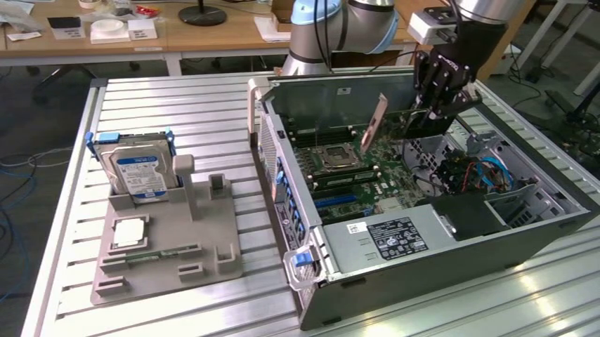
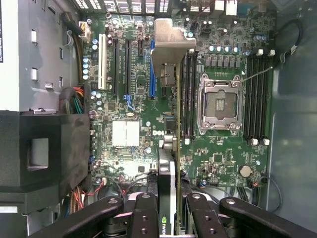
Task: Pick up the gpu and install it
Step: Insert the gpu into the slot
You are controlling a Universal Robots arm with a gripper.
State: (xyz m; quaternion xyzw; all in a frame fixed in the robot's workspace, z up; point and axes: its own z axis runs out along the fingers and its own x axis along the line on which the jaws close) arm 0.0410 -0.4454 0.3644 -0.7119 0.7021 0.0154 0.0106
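1. Gripper [image 1: 439, 119], exterior view: clamped on the gpu [image 1: 411, 130], its black fingers pointing down into the open computer case [image 1: 422, 270].
2. The gpu hangs beneath the fingers, over the motherboard [image 1: 384, 167]. Its bracket end [image 1: 379, 116] is tilted up toward the exterior view's left.
3. The card sits toward the back of the case, beyond the CPU socket [image 1: 336, 156]. Whether its lower edge touches the board cannot be told.
4. The case lies on its side on a slatted metal table [image 1: 187, 98], with its open side upward.
5. A grey fixture [image 1: 178, 246] stands on the table close beside the case, on the exterior view's left. It carries a hard drive [image 1: 139, 172] upright in a blue frame.
6. Gripper [image 2: 171, 210], wrist view: black fingers [image 2: 143, 213] stand on either side of the gpu [image 2: 168, 168], closed against it.
7. The card is seen edge-on, running away from the fingers to its silver bracket [image 2: 171, 44] at the far end.
8. Beneath it lies the green motherboard [image 2: 133, 99]. The card's line falls between a blue expansion slot [image 2: 152, 74] and a bank of black memory slots [image 2: 188, 94].
9. The CPU socket [image 2: 219, 106] is open and lies beyond those memory slots, apart from the card.
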